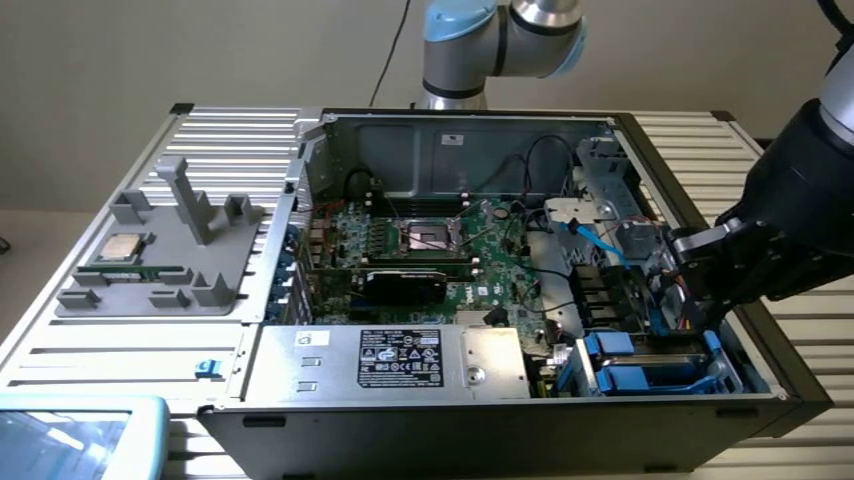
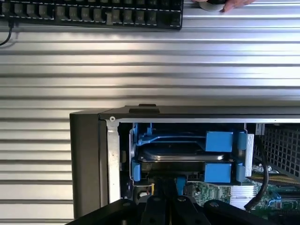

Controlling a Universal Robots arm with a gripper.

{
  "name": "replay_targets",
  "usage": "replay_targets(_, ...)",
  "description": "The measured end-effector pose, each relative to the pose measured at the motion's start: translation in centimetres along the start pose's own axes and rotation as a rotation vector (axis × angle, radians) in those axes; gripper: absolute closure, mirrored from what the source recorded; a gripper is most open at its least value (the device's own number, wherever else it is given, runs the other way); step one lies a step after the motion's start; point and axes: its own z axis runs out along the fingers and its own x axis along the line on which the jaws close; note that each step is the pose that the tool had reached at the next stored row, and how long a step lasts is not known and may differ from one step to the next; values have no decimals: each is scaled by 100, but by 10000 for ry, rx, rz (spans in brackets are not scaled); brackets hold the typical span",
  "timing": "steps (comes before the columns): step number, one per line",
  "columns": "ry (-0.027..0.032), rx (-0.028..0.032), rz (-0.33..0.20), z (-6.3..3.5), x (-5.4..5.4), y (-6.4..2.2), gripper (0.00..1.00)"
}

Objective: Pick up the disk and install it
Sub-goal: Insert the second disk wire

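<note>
The disk sits inside the open computer case, in the blue drive cage at the case's front corner, on the exterior view's right; in the wrist view it stands on edge between blue rails, with blue tabs on one end. The gripper hangs just over that corner, and its fingers are pressed together with nothing between them, their tips close to the cage's lower tab. By the look of it the disk is a stiff metal slab, fairly heavy for its bulk, with smooth faces that would likely slip under a light pinch. It should not bend, but it is probably sensitive to knocks and to twisting in its slot. The blue plastic side rails and tabs look like the sensible places to hold, since they offer edges and some give; the labelled flat face gives little purchase. The case stands on a slatted desk, with a grey fixture toward the opposite edge.
</note>
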Motion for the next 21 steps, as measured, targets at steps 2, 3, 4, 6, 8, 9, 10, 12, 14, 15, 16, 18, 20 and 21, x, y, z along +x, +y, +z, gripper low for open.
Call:
replay_targets(2,1,-16,6,-93,-1,-6,89)
replay_targets(3,1,-28,9,-115,-1,-8,89)
replay_targets(4,1,-25,9,-115,-1,-8,89)
replay_targets(6,1,-25,9,-115,-1,-8,89)
replay_targets(8,1,-24,8,-115,-1,-8,89)
replay_targets(9,1,-25,8,-115,-1,-8,89)
replay_targets(10,1,-25,8,-115,-1,-8,89)
replay_targets(12,1,-26,8,-115,-1,-8,89)
replay_targets(14,1,-25,8,-115,-1,-8,89)
replay_targets(15,1,-25,8,-115,-1,-8,89)
replay_targets(16,1,-26,8,-115,-1,-8,89)
replay_targets(18,2,-25,8,-115,-1,-8,89)
replay_targets(20,1,-25,8,-115,-1,-8,89)
replay_targets(21,1,-25,8,-115,-1,-8,89)
